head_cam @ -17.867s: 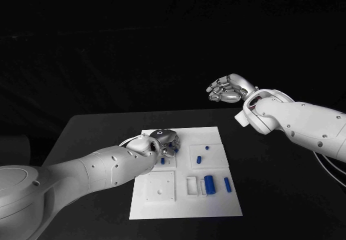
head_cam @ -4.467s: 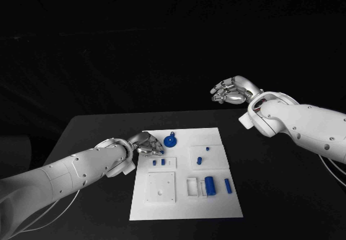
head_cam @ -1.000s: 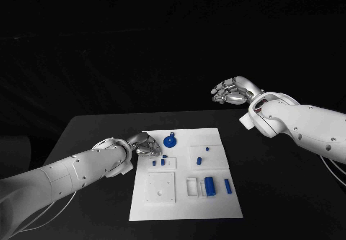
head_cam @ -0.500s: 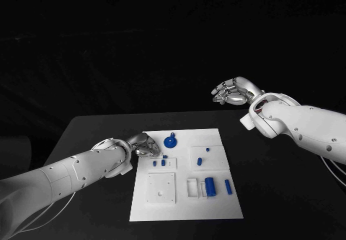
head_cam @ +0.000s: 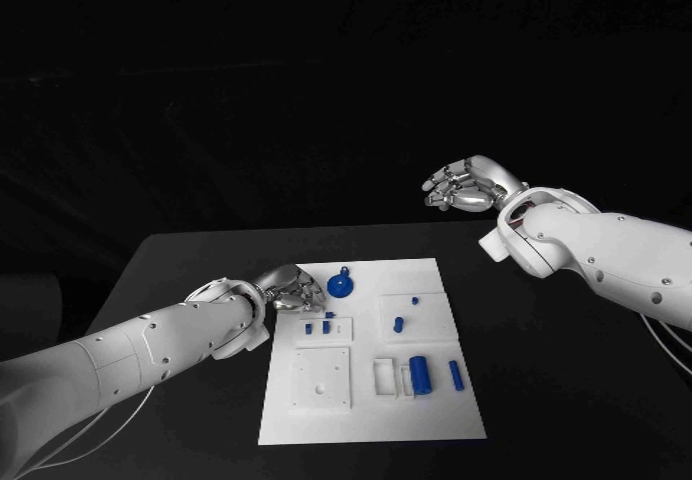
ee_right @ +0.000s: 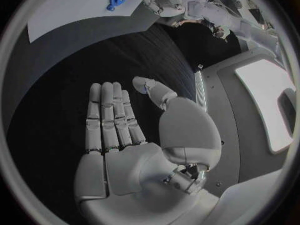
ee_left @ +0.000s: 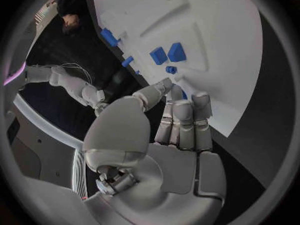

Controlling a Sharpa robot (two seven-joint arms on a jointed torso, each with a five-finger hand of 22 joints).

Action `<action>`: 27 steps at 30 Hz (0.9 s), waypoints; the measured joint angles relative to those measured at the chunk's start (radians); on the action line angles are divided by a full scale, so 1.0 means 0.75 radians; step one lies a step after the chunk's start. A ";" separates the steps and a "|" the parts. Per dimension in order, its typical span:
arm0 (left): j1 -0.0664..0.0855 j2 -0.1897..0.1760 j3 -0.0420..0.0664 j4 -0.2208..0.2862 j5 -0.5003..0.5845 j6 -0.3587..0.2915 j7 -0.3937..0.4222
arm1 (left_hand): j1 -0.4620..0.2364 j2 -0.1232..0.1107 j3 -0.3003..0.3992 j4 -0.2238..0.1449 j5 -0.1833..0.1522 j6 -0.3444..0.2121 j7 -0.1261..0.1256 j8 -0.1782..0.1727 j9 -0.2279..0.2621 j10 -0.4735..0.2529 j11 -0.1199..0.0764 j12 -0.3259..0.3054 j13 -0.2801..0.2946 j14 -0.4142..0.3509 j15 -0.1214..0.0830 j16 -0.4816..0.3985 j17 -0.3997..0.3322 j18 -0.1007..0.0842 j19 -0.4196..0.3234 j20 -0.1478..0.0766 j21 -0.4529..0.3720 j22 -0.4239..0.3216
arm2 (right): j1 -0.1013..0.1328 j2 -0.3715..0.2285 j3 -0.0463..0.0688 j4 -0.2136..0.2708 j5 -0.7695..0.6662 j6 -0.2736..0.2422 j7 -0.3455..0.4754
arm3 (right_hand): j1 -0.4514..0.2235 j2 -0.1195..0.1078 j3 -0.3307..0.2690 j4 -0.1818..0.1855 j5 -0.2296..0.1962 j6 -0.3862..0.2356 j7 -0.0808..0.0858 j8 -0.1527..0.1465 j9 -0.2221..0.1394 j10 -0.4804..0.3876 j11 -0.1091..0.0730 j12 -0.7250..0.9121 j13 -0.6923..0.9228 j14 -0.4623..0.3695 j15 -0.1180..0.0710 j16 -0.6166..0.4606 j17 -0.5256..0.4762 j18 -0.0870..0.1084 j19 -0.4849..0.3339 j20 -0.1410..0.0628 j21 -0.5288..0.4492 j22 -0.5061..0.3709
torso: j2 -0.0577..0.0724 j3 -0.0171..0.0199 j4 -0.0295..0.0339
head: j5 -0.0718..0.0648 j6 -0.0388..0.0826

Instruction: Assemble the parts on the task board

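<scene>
The white task board lies in the middle of the black table. The left hand rests at the board's left edge, beside the round blue part; its fingers are bent toward the thumb, pressed side by side, holding nothing. The right hand hangs high above the table, well apart from the board, fingers straight and together, empty. More blue parts lie nearer the board's front edge.

From where I stand, the task board is the landmark. Its near half lies unobstructed from above. The left hand and its arm crowd the board's far-left corner, just beside the round blue part. The right hand hangs high, well beyond the board's far-right corner, leaving that side free.
</scene>
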 measured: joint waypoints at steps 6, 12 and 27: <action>0.032 -0.022 0.000 0.035 0.021 -0.007 0.009 | 0.003 -0.010 0.005 -0.005 0.000 -0.004 0.004 0.008 0.002 0.010 0.010 -0.066 -0.044 -0.003 0.003 -0.012 -0.006 0.000 -0.009 0.000 -0.006 0.000 | 0.000 0.008 0.000 -0.003 -0.008 0.023 -0.011 | 0.000 0.000 -0.011 -0.011 -0.052 0.000 0.000 0.000 -0.002 0.019 -0.008 0.000 0.003 0.004 0.002 0.014 -0.002 0.000 0.019 -0.005 -0.006 0.012 | 0.000 -0.0001 0.0005 | 0.003 0.005; 0.075 -0.039 0.002 0.070 -0.008 0.003 0.005 | 0.011 -0.018 0.012 -0.012 0.000 0.036 -0.008 0.044 0.016 0.066 -0.004 -0.054 -0.043 -0.003 0.003 -0.023 -0.008 0.000 -0.009 0.000 -0.006 0.000 | 0.000 0.025 -0.002 -0.005 -0.049 0.060 -0.038 | 0.007 0.007 -0.050 -0.015 -0.117 0.000 0.000 0.008 -0.003 0.074 -0.033 0.042 0.041 0.053 -0.024 0.054 0.014 -0.001 0.077 -0.024 0.003 0.039 | -0.001 0.0000 0.0017 | 0.007 0.009; 0.084 -0.007 0.000 0.107 -0.405 0.030 -0.044 | 0.006 -0.084 -0.068 -0.036 -0.015 0.044 -0.016 0.059 0.033 0.055 -0.003 -0.070 -0.054 -0.012 0.002 -0.048 -0.016 0.000 -0.026 0.007 -0.019 0.001 | 0.000 0.041 -0.007 0.008 -0.139 0.092 -0.076 | 0.013 0.013 -0.094 -0.017 -0.136 0.028 -0.028 0.016 -0.005 0.167 -0.077 0.183 0.225 0.141 -0.088 0.179 0.099 -0.019 0.203 -0.088 0.093 0.044 | 0.000 -0.0018 0.0014 | 0.015 0.013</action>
